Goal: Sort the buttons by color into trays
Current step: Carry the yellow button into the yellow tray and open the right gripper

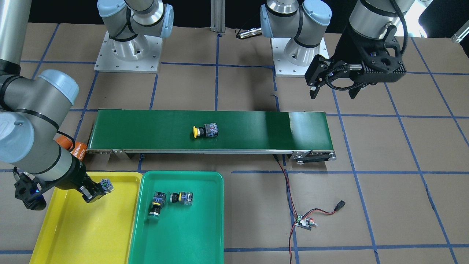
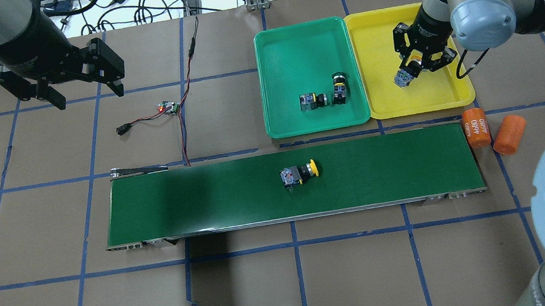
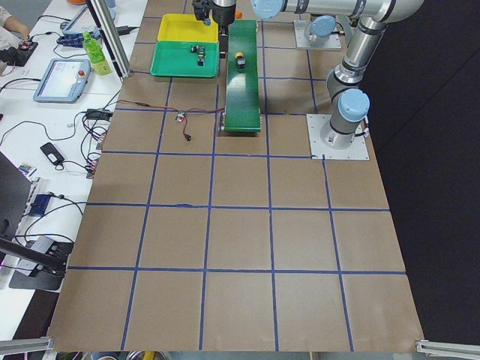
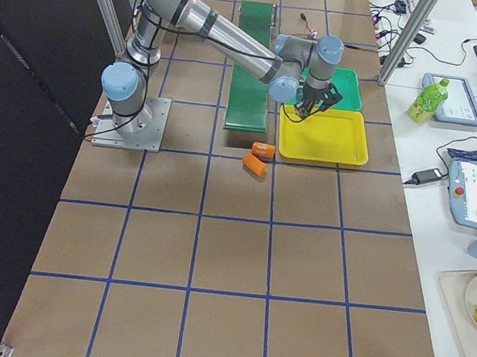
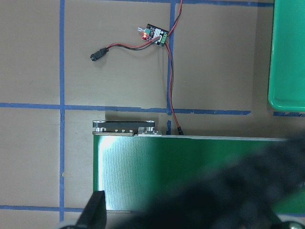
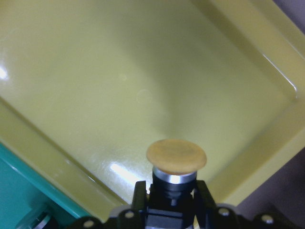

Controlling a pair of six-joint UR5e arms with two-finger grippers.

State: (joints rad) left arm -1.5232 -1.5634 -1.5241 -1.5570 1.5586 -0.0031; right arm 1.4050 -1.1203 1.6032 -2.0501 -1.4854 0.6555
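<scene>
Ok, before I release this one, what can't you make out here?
Whether the held yellow button touches the yellow tray: the right wrist view looks over its cap, and overhead the right gripper blocks the underside.
The conveyor belt in the left wrist view: a blurred black shape hides much of it.

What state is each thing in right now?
Right hand: shut on a yellow button, over the yellow tray.
Left hand: open, empty.
Belt button: yellow, lying on its side.
Two green buttons: on their sides in the green tray.
Controller board: red light on.
</scene>
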